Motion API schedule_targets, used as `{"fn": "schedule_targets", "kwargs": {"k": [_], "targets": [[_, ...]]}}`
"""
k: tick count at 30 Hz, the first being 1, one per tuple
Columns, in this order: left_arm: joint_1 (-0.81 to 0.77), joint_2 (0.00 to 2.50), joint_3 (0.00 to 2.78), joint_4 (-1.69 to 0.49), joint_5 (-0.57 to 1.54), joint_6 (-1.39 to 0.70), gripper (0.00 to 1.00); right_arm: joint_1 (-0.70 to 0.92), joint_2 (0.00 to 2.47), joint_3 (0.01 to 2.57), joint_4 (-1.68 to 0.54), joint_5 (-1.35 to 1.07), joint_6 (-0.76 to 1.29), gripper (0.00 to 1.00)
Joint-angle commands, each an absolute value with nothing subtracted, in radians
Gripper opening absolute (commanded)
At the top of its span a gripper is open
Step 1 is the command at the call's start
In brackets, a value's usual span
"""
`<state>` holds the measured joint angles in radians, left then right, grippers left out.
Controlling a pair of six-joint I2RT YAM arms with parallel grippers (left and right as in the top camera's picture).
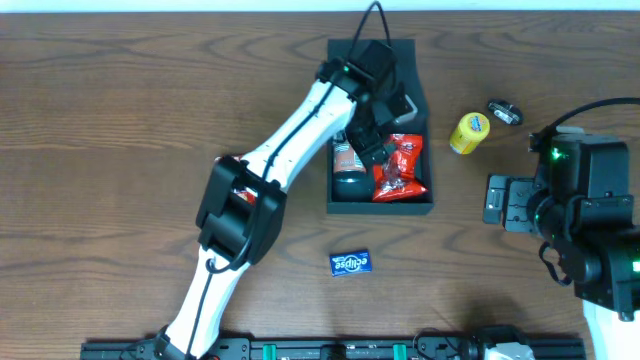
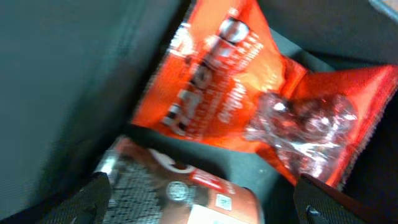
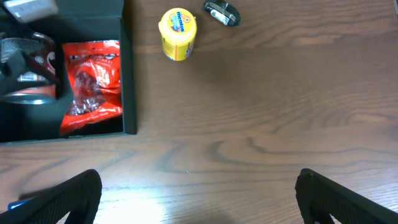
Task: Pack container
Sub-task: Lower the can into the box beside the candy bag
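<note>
Container (image 1: 380, 208): middle of the table (image 1: 120, 100), a little toward the robot's right, between the two arms. Mouth faces straight up. Long axis runs from the robot's side toward the far edge. Flap lid (image 1: 405, 60) is at the far end, thrown open.

Packed so far, two items:
- red snack bag (image 2: 230, 93), lying flat on the right-hand side of the floor
- dark red-and-black can (image 2: 180, 186), just beside it on the left; on its side as far as the wrist view shows

Outside on the table:
- blue Eclipse gum pack (image 1: 350, 262), near the container's front wall
- yellow Mentos tub (image 1: 468, 132), near the right wall
- small dark object (image 1: 505, 112) beyond the tub; too small to name
- something red shows under the left arm's elbow; cannot identify it

Left gripper (image 1: 378, 140): down inside the container above the two items, jaws spread wide, nothing between them.

Right gripper (image 1: 497, 200): off to the right of the container over bare table, jaws fully apart, empty.

Judgement: partly done. Loose items remain to go in, and the lid is not yet closed.
</note>
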<state>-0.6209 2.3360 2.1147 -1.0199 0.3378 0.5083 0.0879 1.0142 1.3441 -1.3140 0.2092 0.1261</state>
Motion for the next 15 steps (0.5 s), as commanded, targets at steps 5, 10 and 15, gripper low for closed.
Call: {"fn": "schedule_targets", "kwargs": {"k": [5, 10, 15], "targets": [[-0.561, 2.334, 2.107, -1.012, 0.415, 0.464, 0.95, 0.079, 1.015, 1.344, -1.311, 0.209, 0.144, 0.99], [-0.566, 2.334, 2.107, -0.989, 0.420, 0.467, 0.95, 0.079, 1.015, 1.344, -1.303, 0.209, 0.144, 0.99], [-0.578, 2.334, 2.107, -0.990, 0.419, 0.467, 0.95, 0.079, 1.015, 1.344, -1.301, 0.209, 0.141, 0.99]]}}
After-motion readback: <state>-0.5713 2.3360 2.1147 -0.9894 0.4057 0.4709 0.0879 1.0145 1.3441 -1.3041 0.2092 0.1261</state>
